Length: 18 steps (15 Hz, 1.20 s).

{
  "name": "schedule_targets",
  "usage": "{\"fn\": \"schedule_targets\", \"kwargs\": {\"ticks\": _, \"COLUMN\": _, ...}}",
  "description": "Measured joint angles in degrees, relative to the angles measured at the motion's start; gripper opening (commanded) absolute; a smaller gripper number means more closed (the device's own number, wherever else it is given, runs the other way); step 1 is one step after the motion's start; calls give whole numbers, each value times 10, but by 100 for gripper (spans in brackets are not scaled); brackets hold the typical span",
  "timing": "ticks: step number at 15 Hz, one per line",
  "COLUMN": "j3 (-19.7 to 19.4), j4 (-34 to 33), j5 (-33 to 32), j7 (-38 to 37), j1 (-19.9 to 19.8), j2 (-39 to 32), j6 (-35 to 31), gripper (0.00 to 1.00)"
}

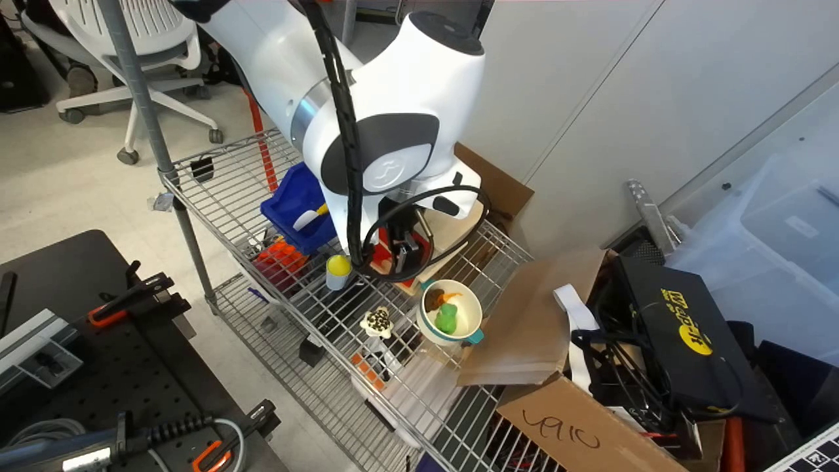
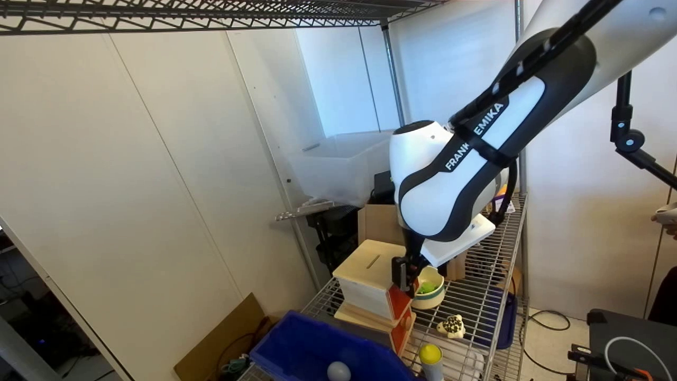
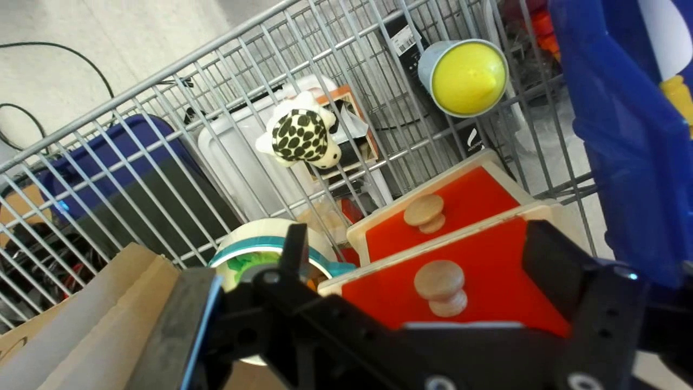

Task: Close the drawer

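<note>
The light-wood box cabinet [image 2: 365,280] stands on the wire shelf, with a slot in its top. It has two red fronts with round wooden knobs. The upper drawer front [image 3: 487,271] fills the space between my fingers in the wrist view; its knob [image 3: 438,276] lies between them. The lower front [image 3: 460,200] shows beyond it; it also shows in an exterior view [image 2: 399,336]. How far either drawer stands out is hard to tell. My gripper [image 3: 427,254] is open and empty, close to the upper front, also seen in both exterior views [image 1: 406,252] [image 2: 403,274]. Contact cannot be told.
A green-and-white bowl [image 1: 429,324] with toys inside stands beside the cabinet. A blue plastic bin [image 2: 317,338] is on its other side. A spotted turtle toy [image 3: 300,135] and a yellow-topped cup [image 3: 468,81] sit in front. A brown cardboard box [image 1: 564,419] stands past the bowl.
</note>
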<state>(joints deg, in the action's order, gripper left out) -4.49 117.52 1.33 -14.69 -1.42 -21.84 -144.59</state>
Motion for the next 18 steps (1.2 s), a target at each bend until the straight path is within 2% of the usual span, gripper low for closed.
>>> {"fn": "schedule_targets", "kwargs": {"ticks": 7, "j3": -1, "j4": 25, "j5": 2, "j7": 0, "j1": 0, "j2": 19, "j6": -17, "gripper": 100}}
{"fn": "schedule_targets", "kwargs": {"ticks": 18, "j3": -12, "j4": 24, "j5": -5, "j7": -1, "j1": 0, "j2": 19, "j6": -27, "gripper": 100}}
